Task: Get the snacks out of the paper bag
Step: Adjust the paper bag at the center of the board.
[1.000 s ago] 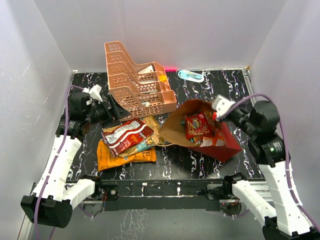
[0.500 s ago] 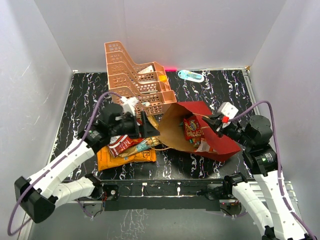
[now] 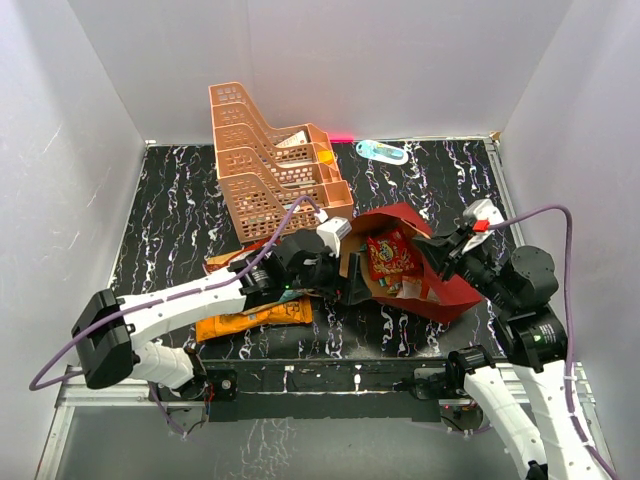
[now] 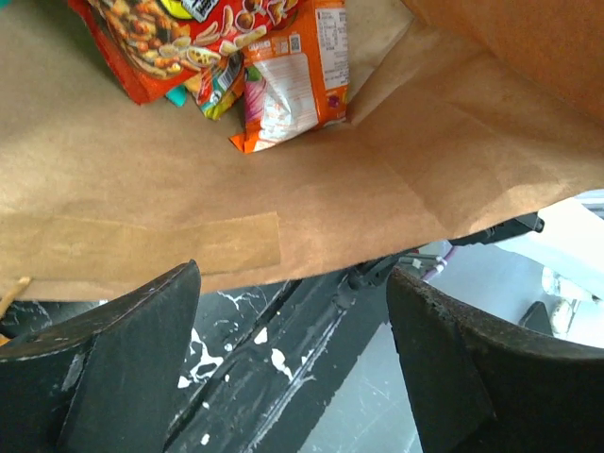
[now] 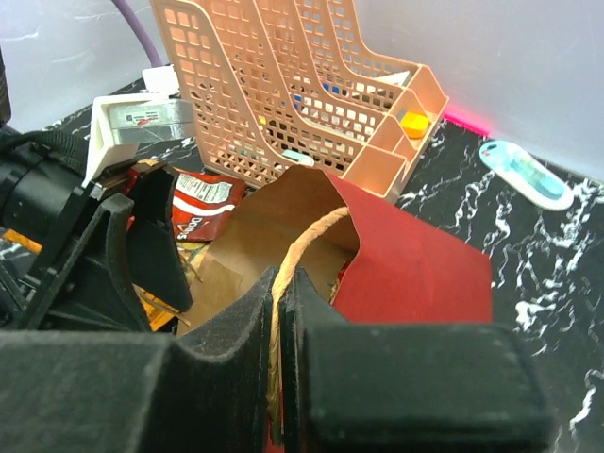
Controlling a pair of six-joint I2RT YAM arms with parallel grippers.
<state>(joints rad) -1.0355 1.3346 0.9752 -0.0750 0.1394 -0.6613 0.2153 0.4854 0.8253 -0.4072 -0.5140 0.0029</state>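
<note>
Reaching step: right gripper pinches the paper bag open; left gripper, wide, should next advance onto the snacks.

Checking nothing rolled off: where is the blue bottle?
In the top view the blue bottle lies at the far edge of the table, right of the peach rack, behind the paper bag.

one paper bag, one rack, one bottle, at least four snacks
</note>
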